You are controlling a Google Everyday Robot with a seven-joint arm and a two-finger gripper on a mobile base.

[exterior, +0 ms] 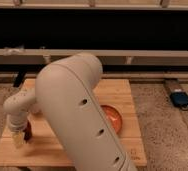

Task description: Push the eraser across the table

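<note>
Pincer (19, 140) low at table (120, 93) L edge; speckled floor (168, 131) around.

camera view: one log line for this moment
hand low over table front left | dark red object beside hand | eraser not seen | orange bowl partly behind arm

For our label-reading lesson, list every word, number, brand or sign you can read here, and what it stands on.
No text can be read.
A faint mark near the light wooden plank table's front right corner: too blurred to read.
The blue box-shaped device at far right: no legible label.
The gripper, low over the table's left end beside a small dark red oblong object: no markings visible.
</note>
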